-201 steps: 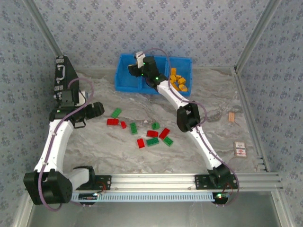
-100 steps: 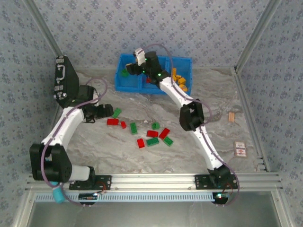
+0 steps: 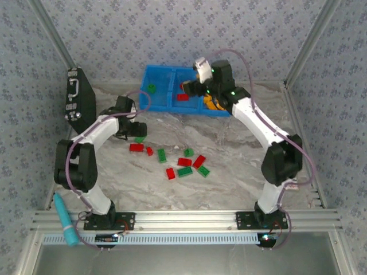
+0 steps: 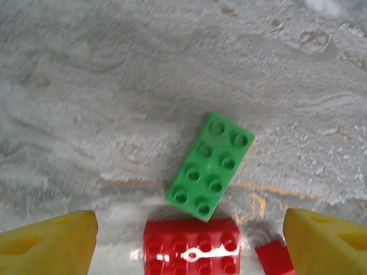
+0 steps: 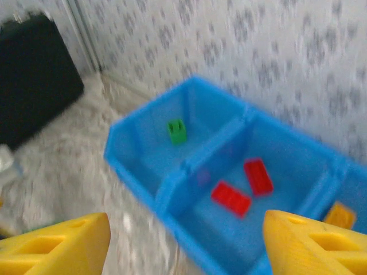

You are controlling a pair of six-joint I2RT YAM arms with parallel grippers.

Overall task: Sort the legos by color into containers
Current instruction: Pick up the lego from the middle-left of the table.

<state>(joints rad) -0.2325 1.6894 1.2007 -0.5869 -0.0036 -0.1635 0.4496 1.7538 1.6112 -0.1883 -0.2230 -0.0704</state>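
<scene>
The left hand (image 4: 189, 243) is spread above a green two-by-four studded plastic brick (image 4: 210, 166) flat on the grey marbled table (image 4: 86, 86), with a red studded brick (image 4: 191, 252) just beside its 6 o'clock end. The right hand (image 5: 183, 246), spread and empty, faces the bright blue plastic bin (image 5: 135, 169) at the table's 12 o'clock. One small green brick (image 5: 176, 131) lies in its left compartment and two red bricks (image 5: 231, 198) in the middle.

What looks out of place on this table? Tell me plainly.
A teal stick-like object lies at the near left corner beside the aluminium rail, far from the legos; it belongs to no colour group. Inside the blue bin nothing is mixed: green brick left, red bricks middle, orange brick right.
</scene>
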